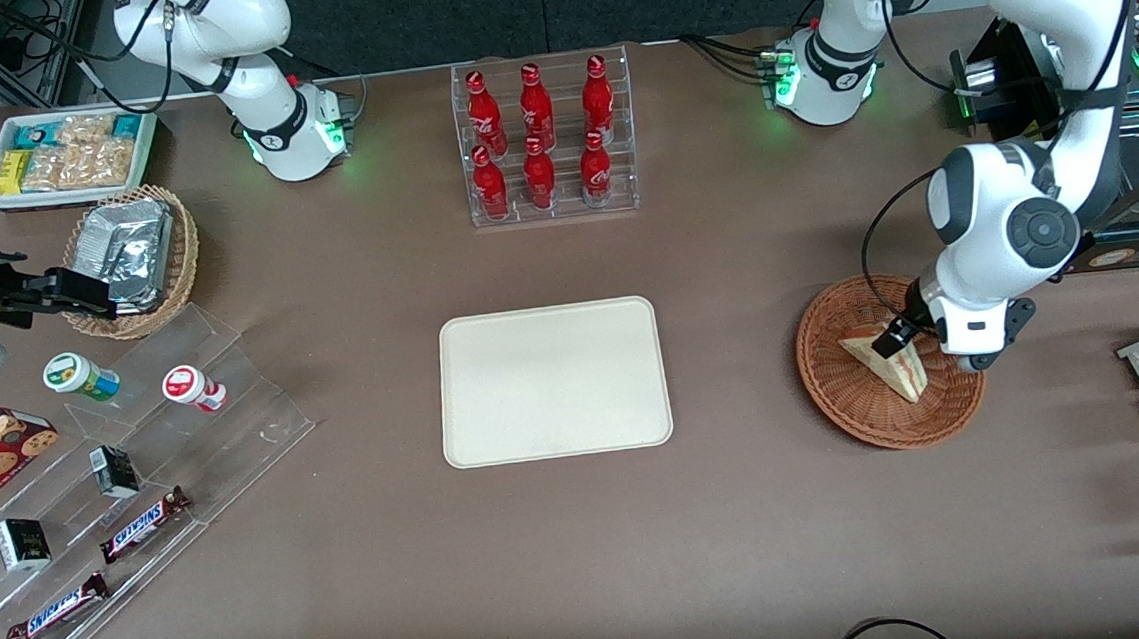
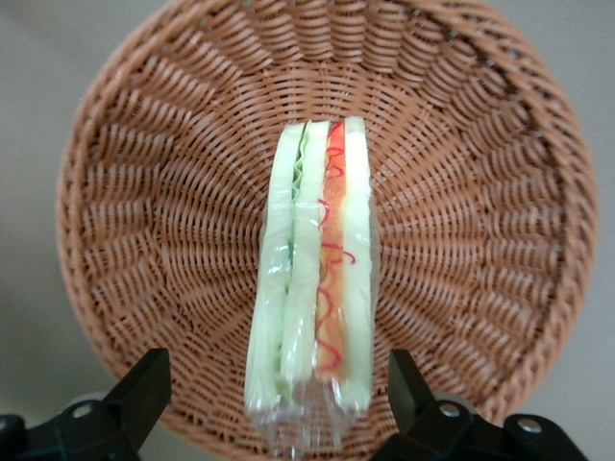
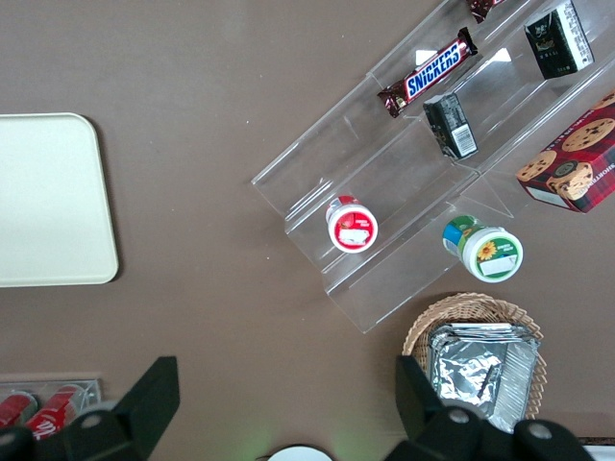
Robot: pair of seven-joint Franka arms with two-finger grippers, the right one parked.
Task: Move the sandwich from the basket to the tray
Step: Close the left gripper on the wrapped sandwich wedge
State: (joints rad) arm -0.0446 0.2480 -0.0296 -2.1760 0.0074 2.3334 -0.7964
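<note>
Sandwich (image 2: 312,279) in basket (image 2: 125,192), right of frame; my hand (image 2: 279,403) spread astride it; next: pinch, lift, carry to tray (image 1: 554,381).

Part of the sandwich (image 1: 891,361) and the basket (image 1: 856,400) was hidden by the left arm in the front view. The gripper (image 2: 279,403) was cut off at the wrist picture's edge, as was the basket's rim.

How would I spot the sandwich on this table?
Find the flat cream rectangular tray mid-table, then the round reddish-brown wicker basket toward the working arm's end. Inside, under the open gripper, lies the triangular white-bread sandwich, unlike the silver foil packets.
</note>
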